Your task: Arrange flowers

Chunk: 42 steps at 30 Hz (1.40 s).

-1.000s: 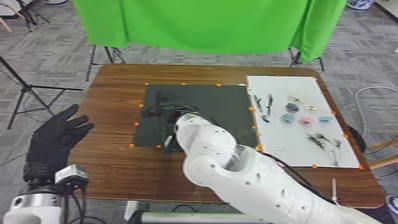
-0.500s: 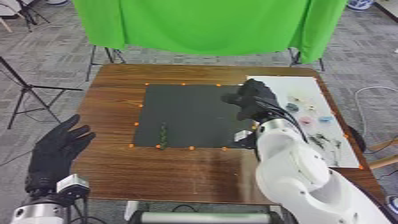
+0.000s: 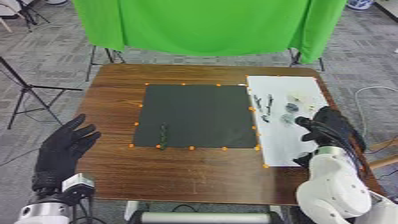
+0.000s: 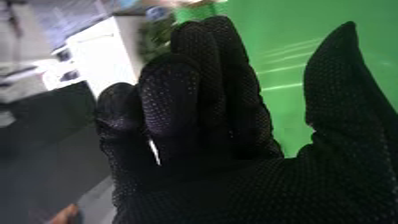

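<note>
In the head view my right hand [image 3: 329, 131] is over the right edge of the white board [image 3: 282, 135], covering some of the items there. Its fingers look curled and the thumb stands apart in the right wrist view, the hand [image 4: 213, 185] holding nothing. A green stem [image 3: 163, 136] lies upright on the lower left of the dark mat [image 3: 200, 112]. Dark twigs [image 3: 269, 105] and small flower heads, one of them blue-grey [image 3: 292, 107], lie on the white board. My left hand [image 3: 64, 147] is open beside the table's left edge.
The brown wooden table [image 3: 111, 165] carries orange markers around the mat and board. A green cloth [image 3: 213, 25] hangs beyond its far edge. A black tripod [image 3: 34, 89] stands on the floor at the left.
My right hand has moved from the mat to the right side of the white board. The green stem on the mat's lower left has come into sight. The left hand has shifted slightly.
</note>
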Each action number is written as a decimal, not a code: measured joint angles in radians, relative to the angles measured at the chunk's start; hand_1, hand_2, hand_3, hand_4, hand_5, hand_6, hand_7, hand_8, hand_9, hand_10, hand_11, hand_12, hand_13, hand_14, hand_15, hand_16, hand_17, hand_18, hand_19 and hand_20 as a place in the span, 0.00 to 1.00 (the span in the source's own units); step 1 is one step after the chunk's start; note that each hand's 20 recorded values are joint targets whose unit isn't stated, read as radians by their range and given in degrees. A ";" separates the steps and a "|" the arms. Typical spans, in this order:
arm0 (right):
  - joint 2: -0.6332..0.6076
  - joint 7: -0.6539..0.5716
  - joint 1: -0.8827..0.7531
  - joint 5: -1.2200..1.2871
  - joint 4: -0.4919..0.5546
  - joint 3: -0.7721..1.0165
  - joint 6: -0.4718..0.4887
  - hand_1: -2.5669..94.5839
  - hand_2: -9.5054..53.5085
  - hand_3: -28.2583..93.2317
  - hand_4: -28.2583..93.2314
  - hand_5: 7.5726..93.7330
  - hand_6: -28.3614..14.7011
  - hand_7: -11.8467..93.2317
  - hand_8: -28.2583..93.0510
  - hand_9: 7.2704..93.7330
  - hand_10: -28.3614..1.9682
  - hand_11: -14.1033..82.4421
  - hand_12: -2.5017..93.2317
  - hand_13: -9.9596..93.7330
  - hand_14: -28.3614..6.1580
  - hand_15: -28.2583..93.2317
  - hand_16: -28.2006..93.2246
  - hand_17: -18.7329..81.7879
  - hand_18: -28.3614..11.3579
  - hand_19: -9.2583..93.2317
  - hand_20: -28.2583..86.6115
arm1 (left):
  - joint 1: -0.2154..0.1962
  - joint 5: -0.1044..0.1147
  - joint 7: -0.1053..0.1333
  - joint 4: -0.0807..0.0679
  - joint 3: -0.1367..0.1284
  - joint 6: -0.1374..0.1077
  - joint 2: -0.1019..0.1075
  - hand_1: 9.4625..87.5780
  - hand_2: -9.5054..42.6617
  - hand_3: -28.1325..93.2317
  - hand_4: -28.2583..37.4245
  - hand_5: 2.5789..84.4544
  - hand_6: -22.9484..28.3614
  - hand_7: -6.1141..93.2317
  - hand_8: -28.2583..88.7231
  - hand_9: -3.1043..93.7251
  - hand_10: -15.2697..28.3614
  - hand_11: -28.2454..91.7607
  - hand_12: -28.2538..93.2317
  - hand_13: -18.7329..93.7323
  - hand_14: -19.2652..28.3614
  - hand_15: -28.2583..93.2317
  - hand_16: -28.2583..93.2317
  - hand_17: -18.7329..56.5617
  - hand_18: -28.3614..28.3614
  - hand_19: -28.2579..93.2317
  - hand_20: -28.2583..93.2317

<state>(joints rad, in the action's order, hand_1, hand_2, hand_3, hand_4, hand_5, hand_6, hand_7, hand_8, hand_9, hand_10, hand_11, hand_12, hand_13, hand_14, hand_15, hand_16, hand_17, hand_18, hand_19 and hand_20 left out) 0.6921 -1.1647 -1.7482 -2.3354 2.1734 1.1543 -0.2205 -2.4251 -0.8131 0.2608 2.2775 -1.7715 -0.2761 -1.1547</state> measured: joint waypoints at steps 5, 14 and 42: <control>-0.029 -0.020 -0.079 -0.019 -0.006 0.059 0.021 0.29 0.12 0.94 0.03 0.64 0.40 0.35 0.13 0.62 0.24 0.76 0.23 0.72 0.42 0.94 0.34 0.55 0.10 1.00 0.73 | 0.000 0.000 0.002 0.000 0.005 0.000 0.003 0.18 0.28 0.91 0.09 0.46 0.64 0.22 0.15 0.43 0.81 0.49 0.32 0.42 0.96 0.68 0.16 0.14 0.92 0.72 0.26; -0.034 -0.022 -0.220 -0.006 0.006 0.215 0.119 0.32 0.07 0.94 0.02 0.63 0.39 0.34 0.13 0.61 0.24 0.77 0.22 0.71 0.42 0.95 0.33 0.54 0.10 1.00 0.72 | 0.000 0.000 0.002 0.000 0.012 0.000 0.007 0.18 0.27 0.91 0.09 0.46 0.64 0.22 0.15 0.43 0.81 0.49 0.32 0.42 0.96 0.68 0.16 0.14 0.92 0.72 0.26; -0.049 -0.033 -0.165 0.060 -0.143 0.113 0.092 0.36 0.06 0.94 0.01 0.66 0.35 0.30 0.15 0.60 0.20 0.78 0.18 0.70 0.42 0.96 0.30 0.53 0.10 1.00 0.70 | 0.009 -0.002 -0.011 -0.002 0.020 0.001 -0.002 0.18 0.27 0.91 0.09 0.46 0.64 0.22 0.15 0.43 0.81 0.49 0.32 0.42 0.96 0.68 0.16 0.14 0.92 0.72 0.26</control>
<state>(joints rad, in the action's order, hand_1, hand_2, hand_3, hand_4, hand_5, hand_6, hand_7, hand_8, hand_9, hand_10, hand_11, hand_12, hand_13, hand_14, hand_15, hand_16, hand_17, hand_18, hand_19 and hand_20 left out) 0.6435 -1.1978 -1.9136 -2.2753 2.0299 1.2673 -0.1280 -2.4159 -0.8147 0.2496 2.2752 -1.7512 -0.2749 -1.1566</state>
